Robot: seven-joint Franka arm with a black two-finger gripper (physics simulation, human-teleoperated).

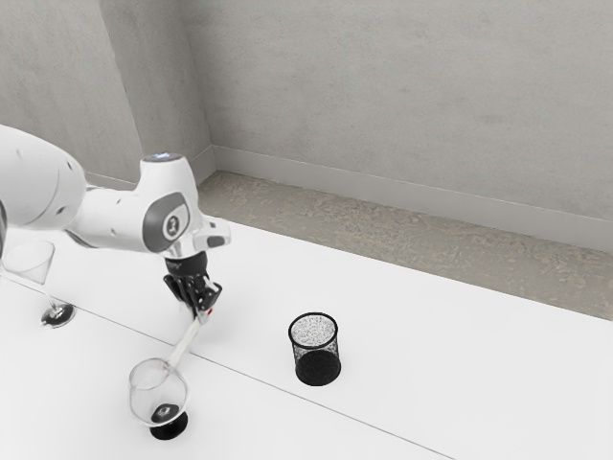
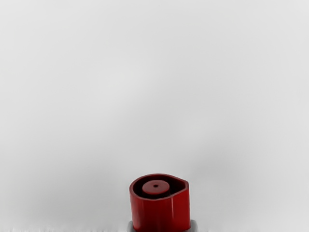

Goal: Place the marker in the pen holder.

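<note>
Marker (image 1: 187, 345), gripped at its red cap (image 2: 161, 210) by the claw (image 1: 202, 310), slants down toward a glass (image 1: 158, 393). Pen holder (image 1: 317, 366) stands upright on the white bench (image 1: 460, 355), apart from the claw.

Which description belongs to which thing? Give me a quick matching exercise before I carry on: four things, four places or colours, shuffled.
Things:
1. marker
2. round glass
3. pen holder
4. cone-shaped glass

Places and colours:
A. black mesh, standing on the table
B. farthest toward the exterior view's left
C. white body with a red end, slanting down from the gripper
D. nearest the exterior view's lower edge, on a black foot

Right pairs: 1-C, 2-D, 3-A, 4-B
</note>
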